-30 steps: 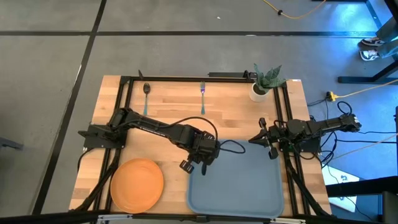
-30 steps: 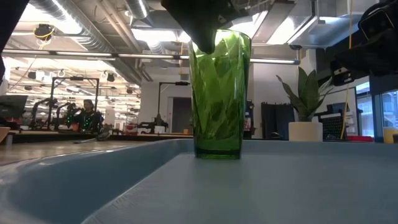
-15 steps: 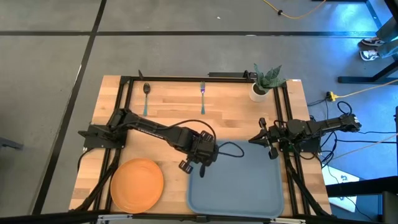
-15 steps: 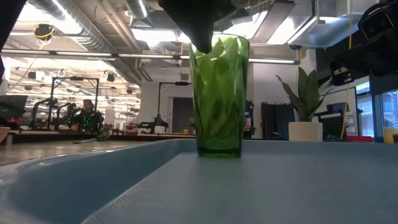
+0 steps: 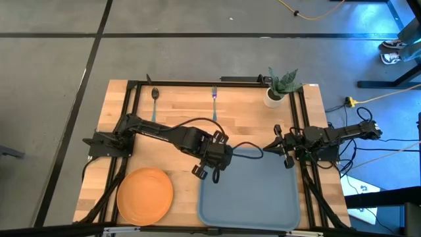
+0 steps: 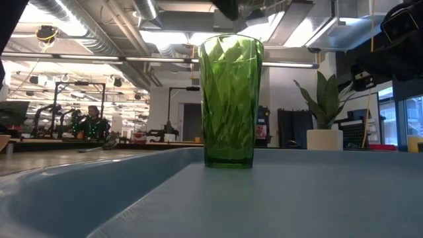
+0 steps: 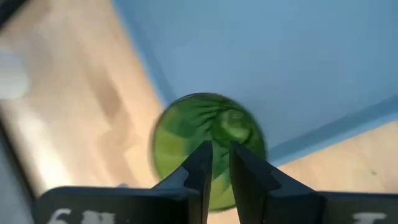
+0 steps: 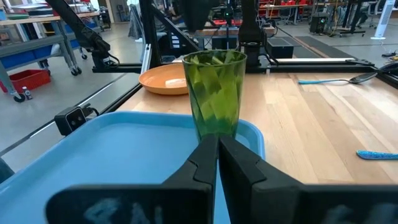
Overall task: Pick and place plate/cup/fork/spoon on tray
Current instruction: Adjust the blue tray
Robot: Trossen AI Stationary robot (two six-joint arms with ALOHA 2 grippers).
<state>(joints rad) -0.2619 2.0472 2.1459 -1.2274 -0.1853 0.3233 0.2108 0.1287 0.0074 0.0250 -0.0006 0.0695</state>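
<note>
cup (image 6: 230, 100) centre frame, upright in tray (image 6: 277, 198), now free | left gripper (image 5: 209, 172) lifted clear, jaws narrow, empty | cup placed; plate (image 5: 145, 195) lower left, spoon (image 5: 154, 99), fork (image 5: 214, 97) top, untouched | right gripper (image 5: 279, 148) idle, jaws together

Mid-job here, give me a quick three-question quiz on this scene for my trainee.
1. True or false: the cup stands upright on the tray.
2. Which things lie on the bare table, off the tray? A) the plate only. B) the plate, the fork and the spoon. C) none.
3. Fill in: the end effector directly above the cup belongs to the ___ arm.

Key: 1 true. 2 B. 3 left: the left end effector is over the cup at the tray's corner, while the right end effector waits by the tray's far right corner.
</note>
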